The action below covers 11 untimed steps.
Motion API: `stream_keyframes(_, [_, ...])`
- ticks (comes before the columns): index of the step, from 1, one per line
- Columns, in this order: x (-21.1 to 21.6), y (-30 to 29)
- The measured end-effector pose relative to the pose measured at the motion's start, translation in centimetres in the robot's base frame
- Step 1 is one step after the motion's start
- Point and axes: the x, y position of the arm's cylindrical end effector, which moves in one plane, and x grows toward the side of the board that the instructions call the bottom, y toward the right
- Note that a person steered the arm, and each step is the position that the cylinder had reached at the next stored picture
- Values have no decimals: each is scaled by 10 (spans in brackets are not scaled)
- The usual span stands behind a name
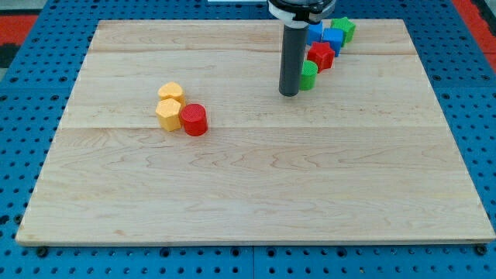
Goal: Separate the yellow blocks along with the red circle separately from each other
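Fig. Pale wood tabletop (256, 201), planks running left-right, lying on a blue pegboard surround w/ a red strip at the frame's upper corners; nothing more of the room shows. No pincer on this rig, so no released or clenched state to tell: the arm ends in a dark rod, and my tip (289, 94) rests on the board in the upper centre-right of the frame.

Task grp, left of centre: upper yellow block (171, 92) and lower yellow block (167, 115), the upper rounded, heart-like, the lower faceted, roughly hexagonal, touching one above the other; red circle (194, 119) touching the lower yellow block on its right side. All 3 are packed tight, i.e. not yet separated. My tip is well apart from them, to their upper right.

Other grp, upper right: small green block (309, 75) just beside my tip on its right, then a red block (321, 56), two blue blocks (325, 35) and a green block (345, 29) in a diagonal chain toward the top edge.

Risks (judgement): (a) leaving to the right may clip the small green block, since it sits v. close; (b) a push on the cluster's outside would likely move all 3 together rather than split them, as contacts are flush; (c) the round red piece may roll or slip off the tip line; (d) a long leftward push could send a yellow block toward the board's left edge.
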Motion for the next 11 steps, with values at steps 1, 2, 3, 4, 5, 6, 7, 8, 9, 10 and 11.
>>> stream_keyframes(1, [-37, 17])
stream_keyframes(2, [-55, 51])
stream_keyframes(3, [12, 9])
stream_keyframes(4, [78, -77])
stream_keyframes(5, [95, -152])
stream_keyframes(6, [54, -201])
stream_keyframes(7, [15, -210])
stream_keyframes(8, [1, -205])
stream_keyframes(9, [-47, -234])
stream_keyframes(10, [-64, -272])
stream_keyframes(11, [-87, -272])
